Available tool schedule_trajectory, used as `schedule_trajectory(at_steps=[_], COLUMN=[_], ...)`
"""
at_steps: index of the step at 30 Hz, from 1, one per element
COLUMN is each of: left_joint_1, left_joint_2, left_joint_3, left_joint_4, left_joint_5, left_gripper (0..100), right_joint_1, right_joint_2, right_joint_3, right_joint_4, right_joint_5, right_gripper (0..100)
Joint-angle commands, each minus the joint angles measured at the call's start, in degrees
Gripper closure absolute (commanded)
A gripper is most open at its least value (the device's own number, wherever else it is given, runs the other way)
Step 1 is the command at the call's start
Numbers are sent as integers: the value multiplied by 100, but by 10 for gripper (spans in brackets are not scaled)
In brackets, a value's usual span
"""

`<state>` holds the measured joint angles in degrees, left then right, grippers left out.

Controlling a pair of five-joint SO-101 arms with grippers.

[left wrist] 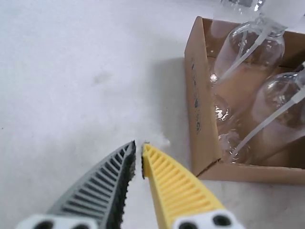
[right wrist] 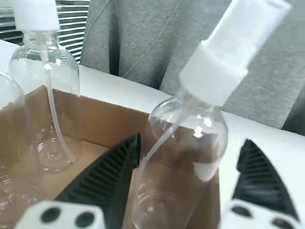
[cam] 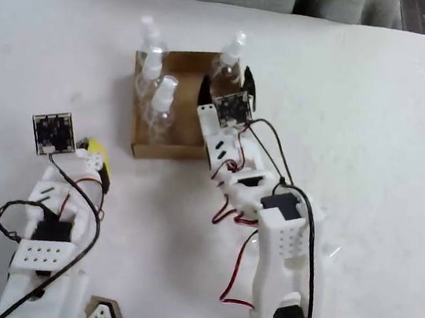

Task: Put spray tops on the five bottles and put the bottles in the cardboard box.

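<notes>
The white desk (cam: 376, 110) carries the cardboard box (cam: 168, 151) just ahead of both arms. The right pincer (cam: 228, 84) stands apart astride a capped bottle (right wrist: 183, 143) at a corner of the box without visibly touching it, three more capped bottles (cam: 162, 99) stand off to its side, and the left pincer (left wrist: 138, 153) is together on nothing, the box wall just beside its tips. This looks like the boxing step, so the next move probably calls for drawing the right pincer back, jaws wide, without tipping the spray top (right wrist: 228, 43).
</notes>
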<state>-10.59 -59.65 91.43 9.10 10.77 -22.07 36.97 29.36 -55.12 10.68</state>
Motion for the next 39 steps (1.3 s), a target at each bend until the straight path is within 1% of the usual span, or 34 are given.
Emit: schedule_trajectory(at_steps=[1,15,18,23,32,39], left_joint_1=[-75,-66,-57,-57,-57,-57], left_joint_2=[-13,-13,-13,-13,-13,-13], left_joint_3=[-35,-35,-35,-35,-35,-44], left_joint_4=[-167,-167,-167,-167,-167,-167], left_joint_5=[-44,-44,-44,-44,-44,-44], left_gripper=[965,964,964,963,962,962], right_joint_1=[-57,-57,-66,-48,-22,-40], right_joint_2=[-295,-312,-505,-734,-796,-1437], right_joint_3=[9,-26,9,9,9,484], right_joint_4=[180,189,207,629,646,646], right_joint_5=[-26,-18,-53,-62,-70,-123], right_gripper=[704,701,701,701,701,701])
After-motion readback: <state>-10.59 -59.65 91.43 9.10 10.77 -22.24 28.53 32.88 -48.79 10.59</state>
